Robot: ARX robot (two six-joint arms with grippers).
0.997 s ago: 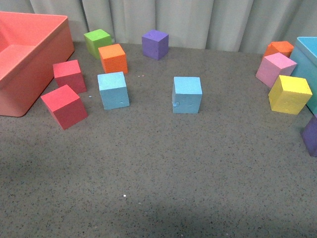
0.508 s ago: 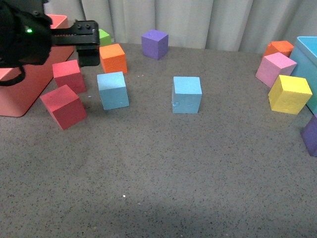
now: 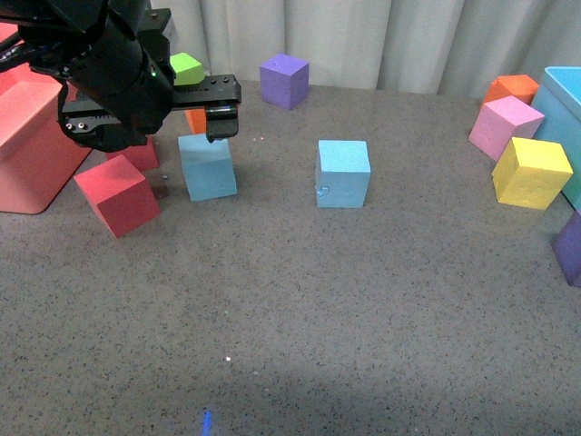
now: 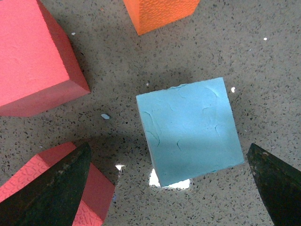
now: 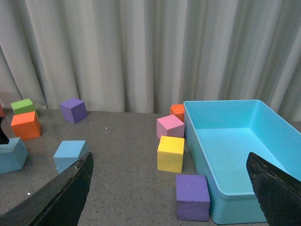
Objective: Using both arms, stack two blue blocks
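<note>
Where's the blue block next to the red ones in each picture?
Front view: the blue block sits left of centre, right beside the left arm.
Left wrist view: it fills the middle.
Right wrist view: it is cut off at the picture's edge.
Shared landmark: the orange cube just behind it.

dark grey speckled worktop (image 3: 363,309) fills the view, matte and dotted with tiny pale flecks. along its far edge a pale grey curtain (image 3: 390,41) hangs in soft vertical folds. light is even, shadows gentle, dimmer toward the near edge.
</note>
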